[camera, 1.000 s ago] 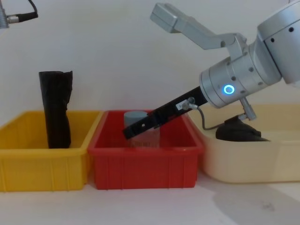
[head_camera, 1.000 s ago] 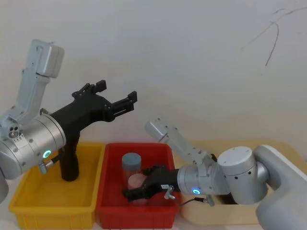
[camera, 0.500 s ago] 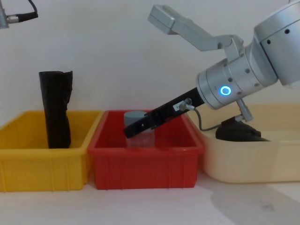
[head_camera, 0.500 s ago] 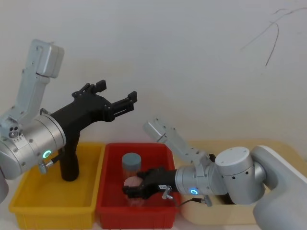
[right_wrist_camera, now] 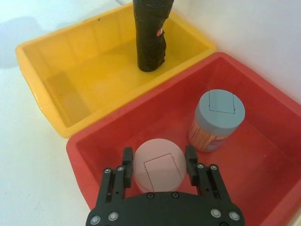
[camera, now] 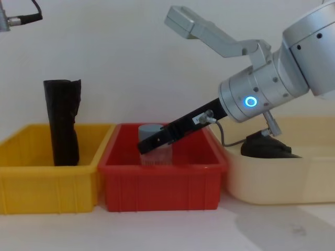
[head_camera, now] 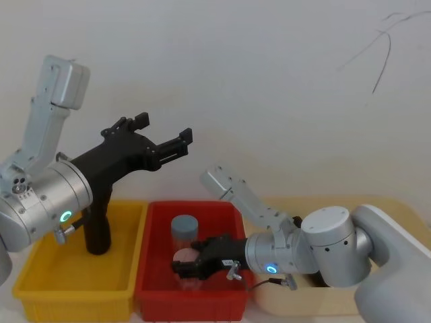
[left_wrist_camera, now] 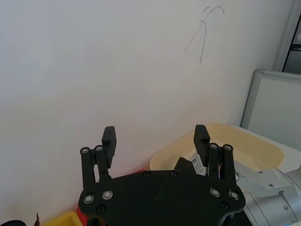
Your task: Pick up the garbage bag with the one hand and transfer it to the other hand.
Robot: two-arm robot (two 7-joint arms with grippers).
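Observation:
The garbage bag (camera: 268,147) shows as a dark lump in the cream basin (camera: 282,180), behind my right arm. My right gripper (head_camera: 186,266), on the arm with the blue ring light, reaches down into the red bin (head_camera: 158,296). In the right wrist view it (right_wrist_camera: 158,160) is open, one finger on each side of a pink-lidded jar (right_wrist_camera: 157,165). My left gripper (head_camera: 163,136), on the arm with the green ring light, is held high above the bins. It (left_wrist_camera: 155,140) is open with nothing between its fingers.
A taller black roll (camera: 62,123) with a loose flap stands upright in the yellow bin (camera: 31,178). A grey-lidded jar (right_wrist_camera: 217,117) stands in the red bin beside the pink-lidded one. A white wall is close behind the bins.
My right gripper has moved a little left and lower in the red bin, closing in around the pink-lidded jar. The left arm has not moved.

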